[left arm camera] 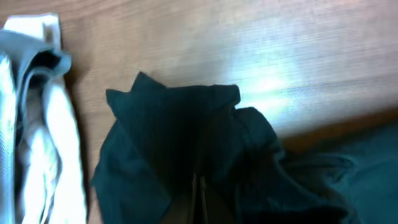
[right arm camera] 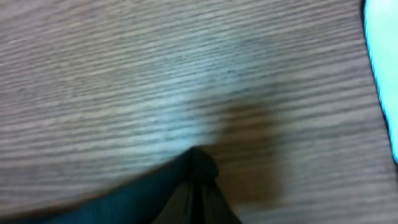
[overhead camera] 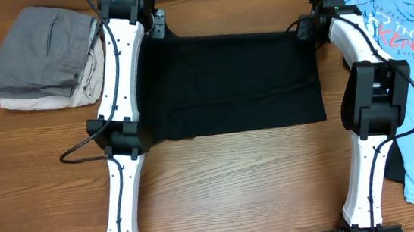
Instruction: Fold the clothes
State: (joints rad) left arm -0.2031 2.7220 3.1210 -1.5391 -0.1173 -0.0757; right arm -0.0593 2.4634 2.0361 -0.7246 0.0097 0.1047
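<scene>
A black garment (overhead camera: 230, 83) lies spread flat on the wooden table between my two arms. My left gripper (overhead camera: 159, 28) is at its far left corner, shut on the bunched black cloth (left arm camera: 180, 130); the fingers (left arm camera: 199, 190) are pressed together. My right gripper (overhead camera: 303, 27) is at the far right corner, shut on a pinched tip of the black cloth (right arm camera: 198, 163). A light blue printed T-shirt (overhead camera: 401, 32) lies at the right, and its edge shows in the right wrist view (right arm camera: 382, 68).
A stack of folded clothes, grey on top of beige (overhead camera: 45, 59), sits at the far left and shows in the left wrist view (left arm camera: 37, 124). A dark garment (overhead camera: 395, 166) lies under the blue shirt at the right. Bare wood lies in front of the black garment.
</scene>
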